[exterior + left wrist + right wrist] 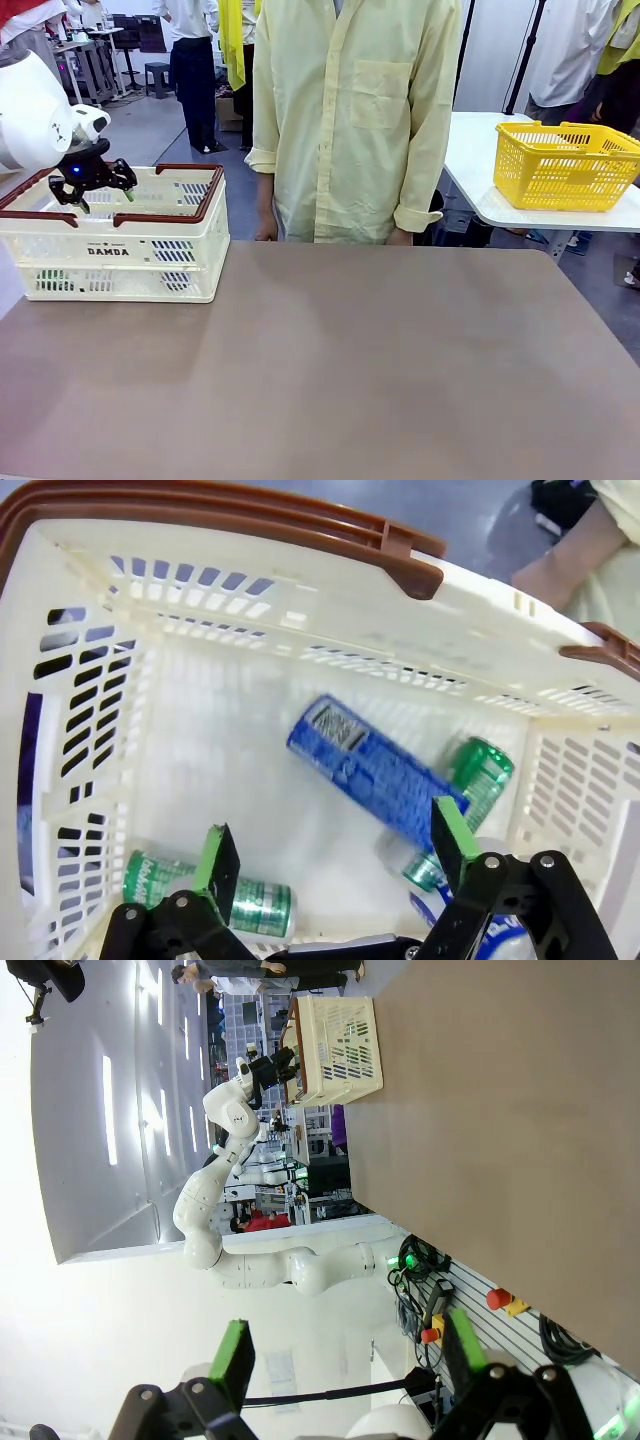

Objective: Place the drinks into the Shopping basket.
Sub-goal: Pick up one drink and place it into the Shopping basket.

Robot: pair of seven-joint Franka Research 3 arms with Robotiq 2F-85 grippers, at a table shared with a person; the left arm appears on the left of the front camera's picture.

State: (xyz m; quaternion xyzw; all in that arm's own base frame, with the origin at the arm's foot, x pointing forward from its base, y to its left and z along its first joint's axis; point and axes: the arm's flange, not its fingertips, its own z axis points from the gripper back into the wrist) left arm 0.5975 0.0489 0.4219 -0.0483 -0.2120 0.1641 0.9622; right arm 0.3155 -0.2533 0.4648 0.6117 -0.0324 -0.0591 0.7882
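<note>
The cream-white Shopping basket (190, 235) with brown rim stands at the table's far left. My left gripper (93, 190) hovers over its open top, open with nothing between its fingers. The left wrist view looks down past that gripper (330, 865) into the Shopping basket (300, 610). On its floor lie a blue can (370, 770), a green can (480, 770) beside it, and another green can (215, 890) at the lower left. My right gripper (350, 1360) is open and points sideways, toward my left arm.
A person in a pale yellow shirt (350, 120) stands at the far edge, arms down. A yellow mesh basket (565, 165) sits on a white side table at the right. The brown tabletop (350, 370) stretches wide in front of the basket.
</note>
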